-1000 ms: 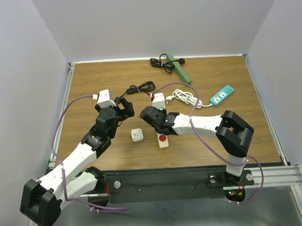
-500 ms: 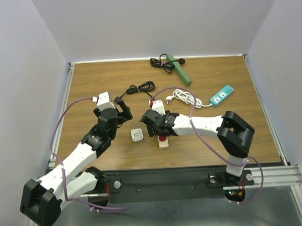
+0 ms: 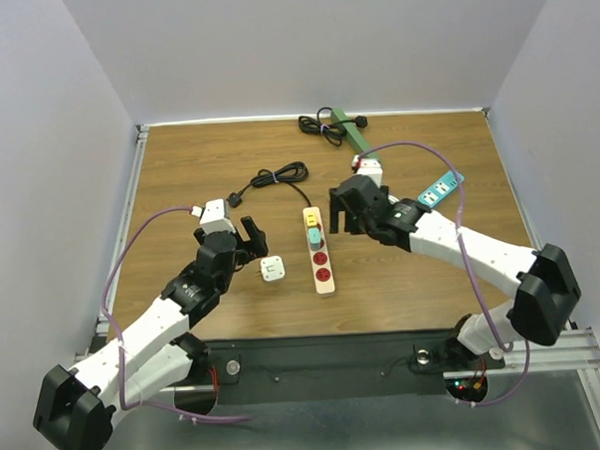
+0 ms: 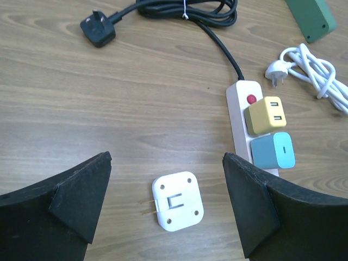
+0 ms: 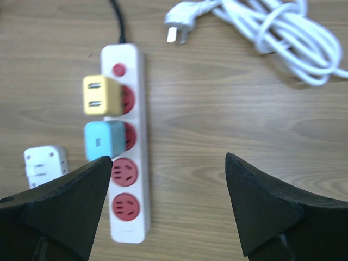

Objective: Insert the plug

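A white power strip (image 3: 325, 284) lies mid-table with a yellow adapter (image 3: 312, 221) and a teal adapter (image 3: 315, 236) seated in its far sockets; two red sockets nearer me are bare. A white plug (image 3: 272, 270) lies flat on the wood left of the strip, its two prongs pointing left. My left gripper (image 3: 247, 235) hovers open to the back left of that plug (image 4: 177, 201), not touching. My right gripper (image 3: 340, 211) is open and holds nothing, just right of the strip (image 5: 126, 228), above bare wood.
A black cord (image 3: 278, 175) runs from the strip's far end to a black plug (image 3: 234, 199). A coiled white cable (image 5: 283, 38) lies below the right arm. At the back lies a green strip (image 3: 356, 136), and a teal strip (image 3: 441, 190) sits right.
My right gripper has opened and drawn back to the right off the strip, uncovering the two seated adapters. My left arm has moved nearer, still to the back left of the white plug.
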Controlling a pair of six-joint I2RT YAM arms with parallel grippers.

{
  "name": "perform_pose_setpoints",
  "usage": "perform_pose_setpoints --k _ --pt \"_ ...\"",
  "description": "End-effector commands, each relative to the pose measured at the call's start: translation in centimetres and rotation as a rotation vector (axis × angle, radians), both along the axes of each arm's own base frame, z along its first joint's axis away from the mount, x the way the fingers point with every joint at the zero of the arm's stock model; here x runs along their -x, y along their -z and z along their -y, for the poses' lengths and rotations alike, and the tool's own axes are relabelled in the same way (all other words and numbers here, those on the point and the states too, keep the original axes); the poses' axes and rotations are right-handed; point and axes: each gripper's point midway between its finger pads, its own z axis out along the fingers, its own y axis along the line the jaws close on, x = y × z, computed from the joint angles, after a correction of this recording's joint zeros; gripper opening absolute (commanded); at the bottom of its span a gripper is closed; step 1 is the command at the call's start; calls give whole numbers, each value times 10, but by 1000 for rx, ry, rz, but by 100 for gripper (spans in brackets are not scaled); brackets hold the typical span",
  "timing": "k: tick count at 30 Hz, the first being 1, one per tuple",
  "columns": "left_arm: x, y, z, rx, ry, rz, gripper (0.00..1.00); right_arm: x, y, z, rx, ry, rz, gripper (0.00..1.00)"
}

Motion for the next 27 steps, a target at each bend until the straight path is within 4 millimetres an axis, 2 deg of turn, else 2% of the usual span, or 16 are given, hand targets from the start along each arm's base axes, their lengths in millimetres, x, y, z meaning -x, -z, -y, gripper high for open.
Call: perform_pose_setpoints --k 1,6,9,19,27 --pt "10 11 7 42 29 -53 95 -9 -15 16 -40 -2 39 89" --pt "25 33 19 113 74 -147 93 -11 -18 26 -70 -2 47 90" --pt "36 51 18 119 55 -226 93 -10 -15 25 -78 -13 45 90" --pt "58 77 29 134 66 -329 93 -13 -12 28 -103 -13 51 90" --pt "61 90 41 143 88 -364 93 -13 -12 33 -110 -10 55 90"
